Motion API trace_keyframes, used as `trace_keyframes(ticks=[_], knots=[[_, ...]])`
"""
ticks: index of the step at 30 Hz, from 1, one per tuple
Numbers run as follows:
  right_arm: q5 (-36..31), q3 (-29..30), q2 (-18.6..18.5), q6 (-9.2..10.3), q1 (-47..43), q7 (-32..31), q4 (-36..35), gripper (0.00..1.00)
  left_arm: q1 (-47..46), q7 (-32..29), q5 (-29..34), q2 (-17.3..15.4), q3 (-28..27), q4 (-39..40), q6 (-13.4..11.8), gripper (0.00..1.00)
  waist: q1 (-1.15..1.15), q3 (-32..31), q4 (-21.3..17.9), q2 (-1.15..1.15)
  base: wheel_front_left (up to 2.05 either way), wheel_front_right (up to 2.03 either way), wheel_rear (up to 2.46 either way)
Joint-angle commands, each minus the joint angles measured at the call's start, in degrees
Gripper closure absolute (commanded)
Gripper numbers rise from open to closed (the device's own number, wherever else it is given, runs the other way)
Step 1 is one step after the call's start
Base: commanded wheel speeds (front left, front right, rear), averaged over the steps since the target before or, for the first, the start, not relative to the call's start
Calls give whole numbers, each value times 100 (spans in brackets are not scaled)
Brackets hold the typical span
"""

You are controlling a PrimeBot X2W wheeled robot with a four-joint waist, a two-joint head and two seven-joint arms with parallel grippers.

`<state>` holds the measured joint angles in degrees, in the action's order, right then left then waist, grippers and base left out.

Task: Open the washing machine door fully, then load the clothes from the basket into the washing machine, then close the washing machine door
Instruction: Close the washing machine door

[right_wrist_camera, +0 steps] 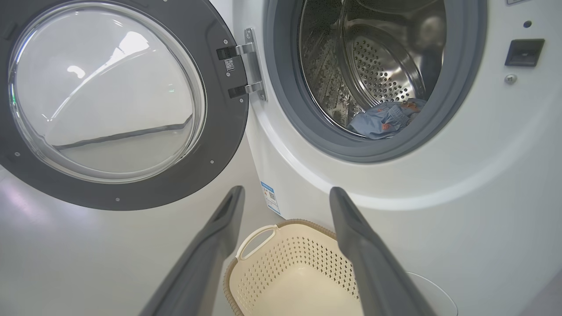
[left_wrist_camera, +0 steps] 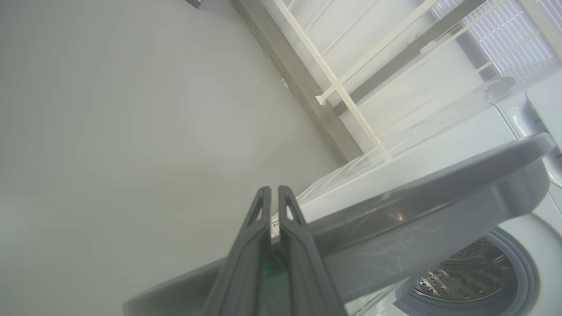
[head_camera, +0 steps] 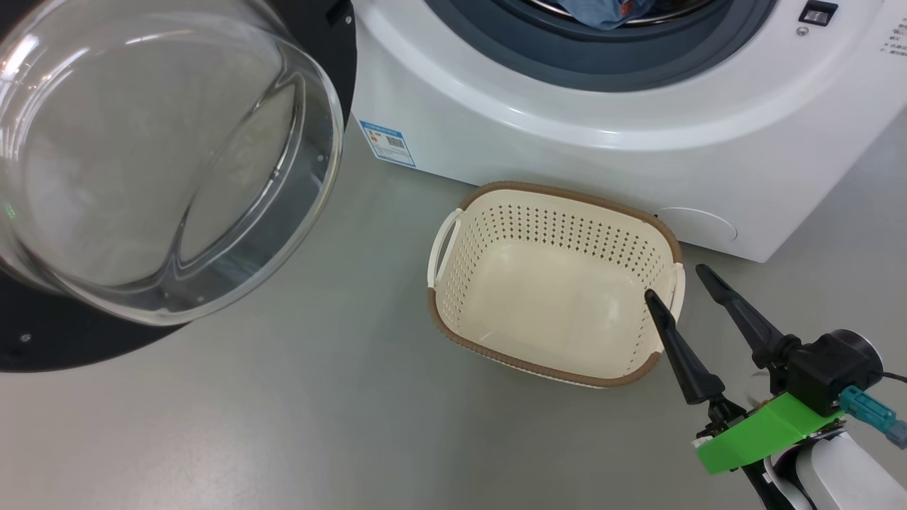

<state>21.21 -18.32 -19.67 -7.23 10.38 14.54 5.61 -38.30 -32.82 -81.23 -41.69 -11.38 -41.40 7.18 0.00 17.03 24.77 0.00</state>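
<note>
Left gripper (left_wrist_camera: 274,193): both fingers pressed together, nothing between them. The washing machine door (head_camera: 142,177) stands wide open on its metal hinge (right_wrist_camera: 252,61). Its grey edge crosses just behind and to the right of those fingers. Contact with it: cannot tell. Beyond the fingertips, grey floor (left_wrist_camera: 131,131).

Blue label (head_camera: 387,143): on the front of the washing machine (head_camera: 567,113), up and to the left of the right gripper (head_camera: 674,282).

The basket (head_camera: 553,195): on the floor against the machine's foot, below and just ahead of the right gripper. Its cream bottom is bare. In the head view its right white handle falls between the two fingertips; whether it touches them cannot be told.

Right gripper: fingers spread wide, holding nothing, pointing toward the machine front.

The clothes (right_wrist_camera: 386,123): light-blue heap with orange print, low in the steel drum (right_wrist_camera: 377,57). They are above and ahead of the right fingertips, well apart from them.

Round white flap (head_camera: 698,227): low on the machine, just beyond the right-hand finger.
</note>
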Motion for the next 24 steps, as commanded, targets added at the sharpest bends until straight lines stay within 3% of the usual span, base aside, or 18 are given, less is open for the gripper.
trace_keyframes(ticks=[1,24], knots=[[44,-117,-61,-25,112,46,-124,0,88,-159,-127,-425,-110,217,30,100,0,-11,-3,0,0,0,0],[60,-15,57,-25,-34,46,-94,0,844,-1724,-828,-488,256,1574,31,100,0,-401,23,0,0,0,0]])
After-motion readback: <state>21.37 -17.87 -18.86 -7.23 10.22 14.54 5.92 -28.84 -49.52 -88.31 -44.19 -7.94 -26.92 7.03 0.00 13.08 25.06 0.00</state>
